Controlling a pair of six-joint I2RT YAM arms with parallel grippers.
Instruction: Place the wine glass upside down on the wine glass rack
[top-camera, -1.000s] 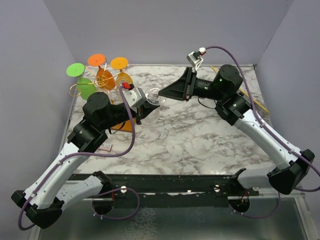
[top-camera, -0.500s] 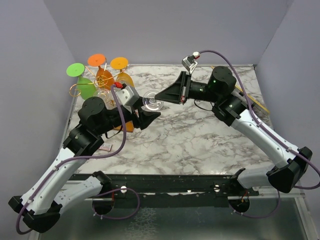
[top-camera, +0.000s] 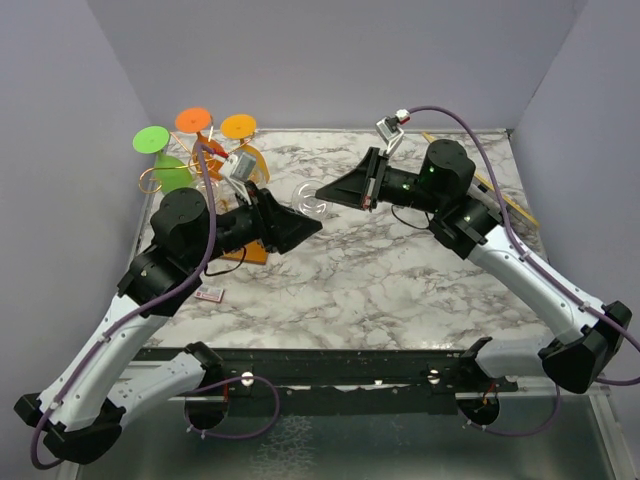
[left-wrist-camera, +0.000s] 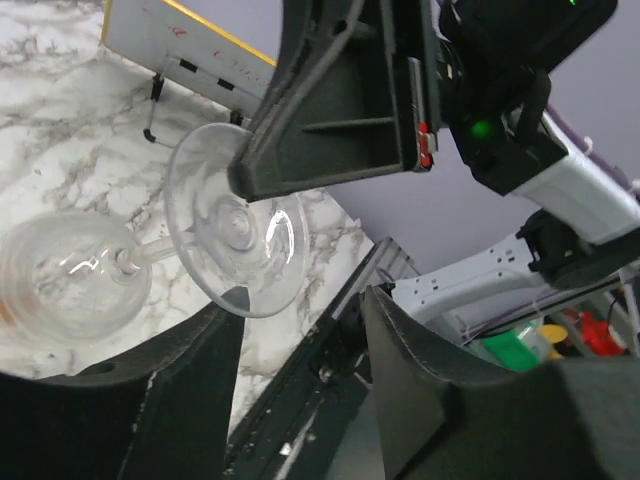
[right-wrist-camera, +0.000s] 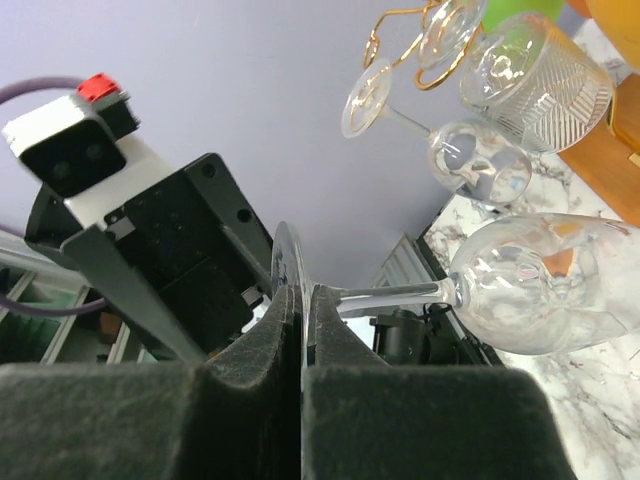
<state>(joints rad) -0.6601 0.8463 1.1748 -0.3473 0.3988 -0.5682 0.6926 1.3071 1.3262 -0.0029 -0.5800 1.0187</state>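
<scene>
A clear wine glass hangs upside down in the air over the marble table. My right gripper is shut on the rim of its round foot; the stem and bowl point down towards the table. My left gripper is open just below the foot, its fingers not touching the glass. The gold wire rack stands at the back left on its orange-brown base. It carries green, orange and yellow glasses, and clear ones.
A small card lies on the marble table near the left arm. A flat white box with a yellow edge lies at the back right behind the right arm. Grey walls close the left, back and right sides.
My left gripper has let go of the glass, opened and drawn back below the foot. The right gripper has closed on the foot and has shifted slightly.
</scene>
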